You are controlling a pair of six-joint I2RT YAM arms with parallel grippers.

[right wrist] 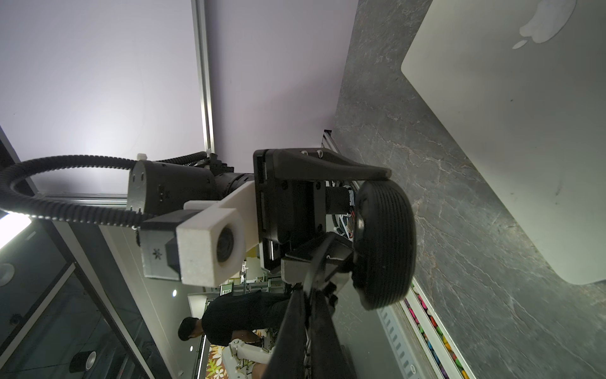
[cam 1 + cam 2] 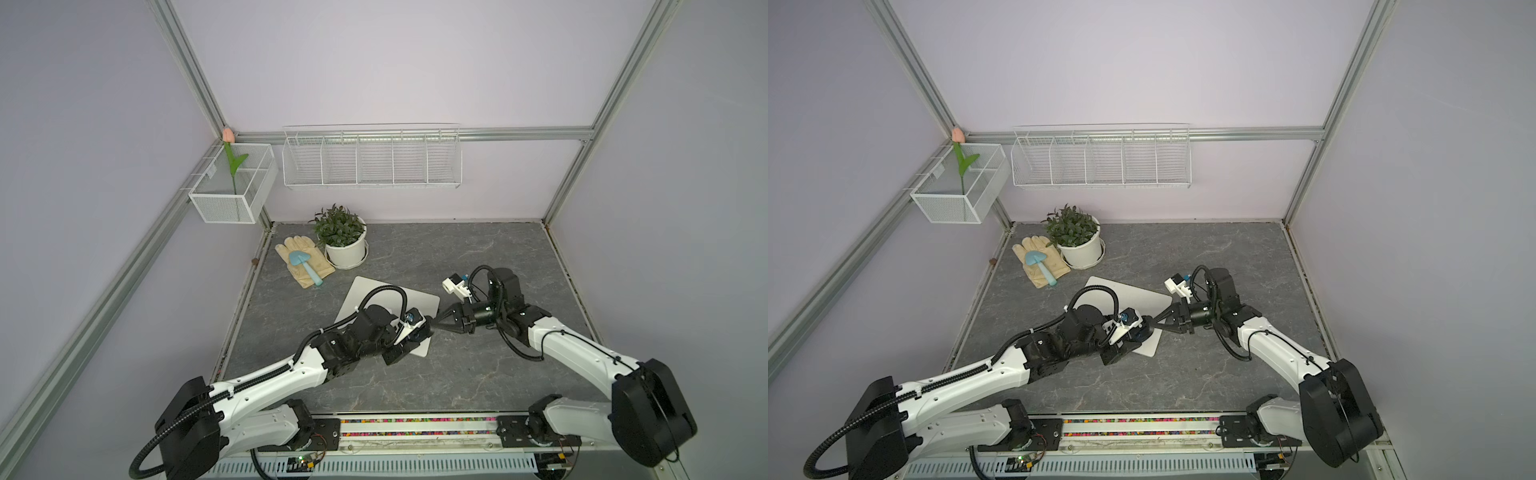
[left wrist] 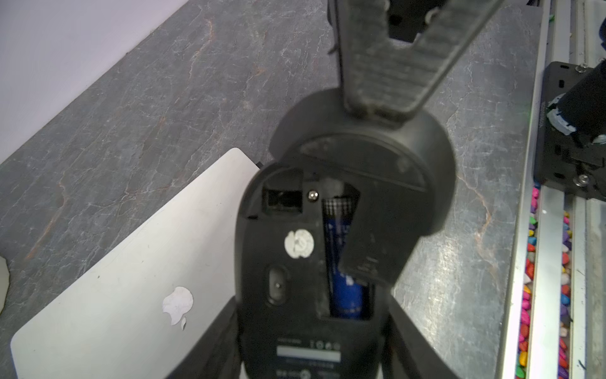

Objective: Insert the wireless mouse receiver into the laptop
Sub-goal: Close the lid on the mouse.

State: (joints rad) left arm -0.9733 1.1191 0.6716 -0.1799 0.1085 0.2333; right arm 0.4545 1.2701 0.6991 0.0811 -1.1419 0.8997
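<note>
The silver laptop point(image 2: 419, 300) point(image 2: 1142, 296) lies shut on the dark table, its logo showing in the left wrist view point(image 3: 114, 279) and its corner in the right wrist view point(image 1: 524, 131). Over its near right corner my left gripper point(image 2: 422, 330) point(image 3: 311, 315) is shut on a black mouse point(image 3: 288, 262) point(image 1: 383, 242), underside exposed, blue battery bared. My right gripper point(image 2: 434, 326) point(image 3: 377, 105) point(image 1: 310, 305) is shut on the mouse's thin curved black cover point(image 3: 360, 157), lifted off the end. A small recess in the underside holds a dark stub, apparently the wireless mouse receiver point(image 3: 283, 200).
A potted plant point(image 2: 343, 241) and beige gloves under a blue trowel point(image 2: 305, 264) lie at the back left of the table. A wire rack point(image 2: 372, 160) and a mesh box with a tulip point(image 2: 232, 187) hang on the walls. A rail with coloured beads point(image 2: 415, 428) runs along the front.
</note>
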